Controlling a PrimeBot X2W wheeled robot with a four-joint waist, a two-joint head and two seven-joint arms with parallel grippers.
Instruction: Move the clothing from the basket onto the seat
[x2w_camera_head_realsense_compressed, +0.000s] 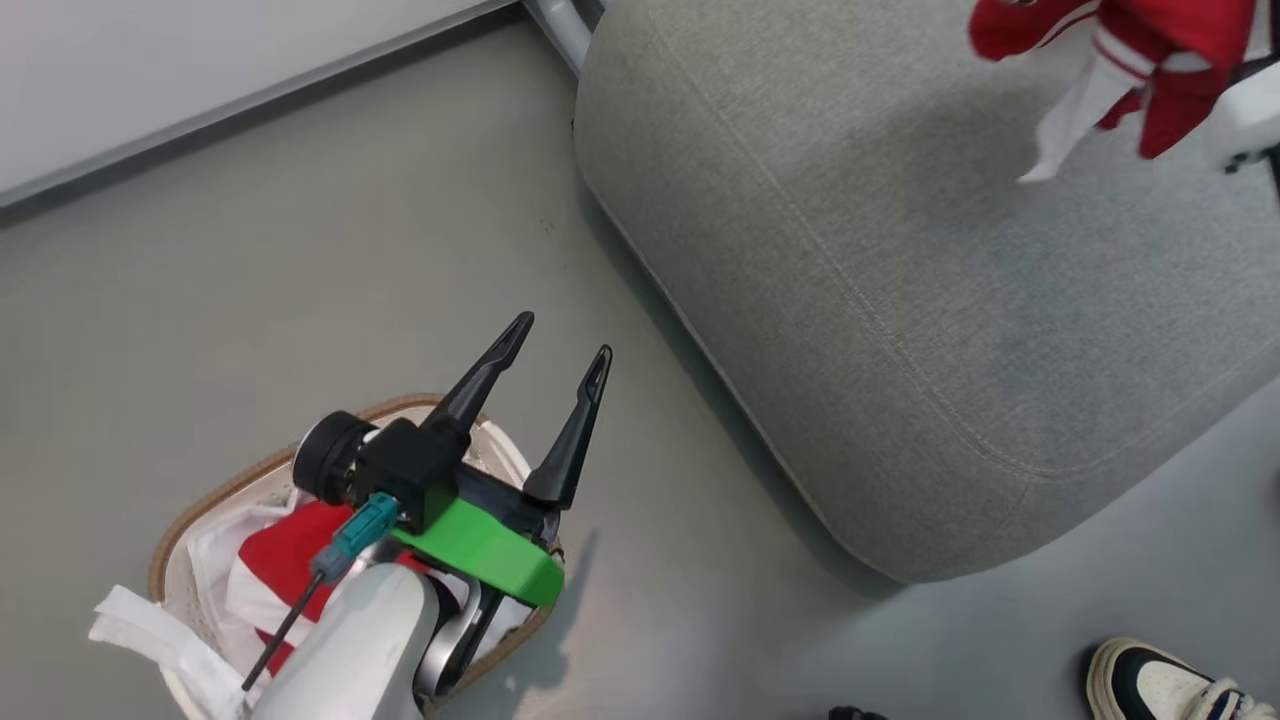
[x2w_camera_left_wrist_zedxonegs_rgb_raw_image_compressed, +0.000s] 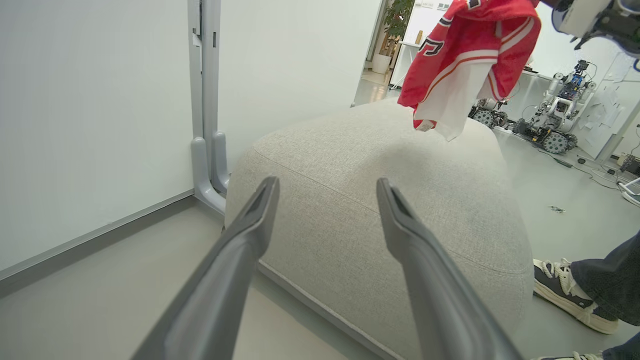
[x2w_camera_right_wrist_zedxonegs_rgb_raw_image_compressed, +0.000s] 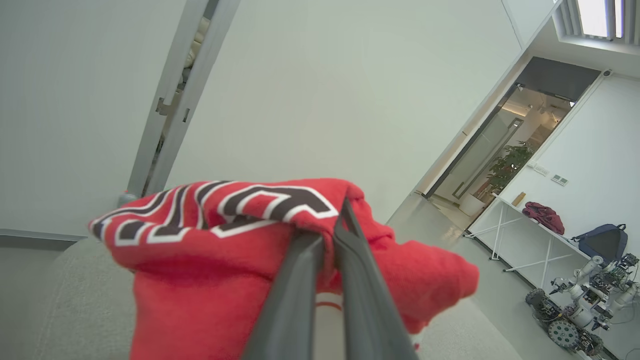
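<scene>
The right claw (x2w_camera_right_wrist_zedxonegs_rgb_raw_image_compressed: 327, 225) was pressed shut on a fold of the red jersey with white trim and black, white-outlined lettering (x2w_camera_right_wrist_zedxonegs_rgb_raw_image_compressed: 225, 260), its two dark fingers nearly meeting, with the cloth bunched between and around them. The jersey hung from that pinch over the far part of the large grey fabric seat cushion with its stitched seam (x2w_camera_head_realsense_compressed: 900, 300), at about 1 o'clock in the head view. Its white lower corner seemed to dangle just clear of the fabric (the shadow beneath it sat apart from the cloth).

To do this step well, I judged the arm should sink until the hem pooled on the cushion, well inside the rounded edge, and only then part the fingers. Let go from height near the rim, the loose cloth might have slid to the floor.

The left claw (x2w_camera_head_realsense_compressed: 562, 338) stood wide apart and held nothing. It hovered over the oval cream basket with the brown woven rim (x2w_camera_head_realsense_compressed: 215, 495) at 7 o'clock, fingers pointing toward the seat. Another red garment (x2w_camera_head_realsense_compressed: 290, 555) lay in the basket on the white cloth liner (x2w_camera_head_realsense_compressed: 150, 625), so the task looked roughly half done. A person's pale sneaker (x2w_camera_head_realsense_compressed: 1160, 685) stood on the floor at 5 o'clock, beside the seat.
</scene>
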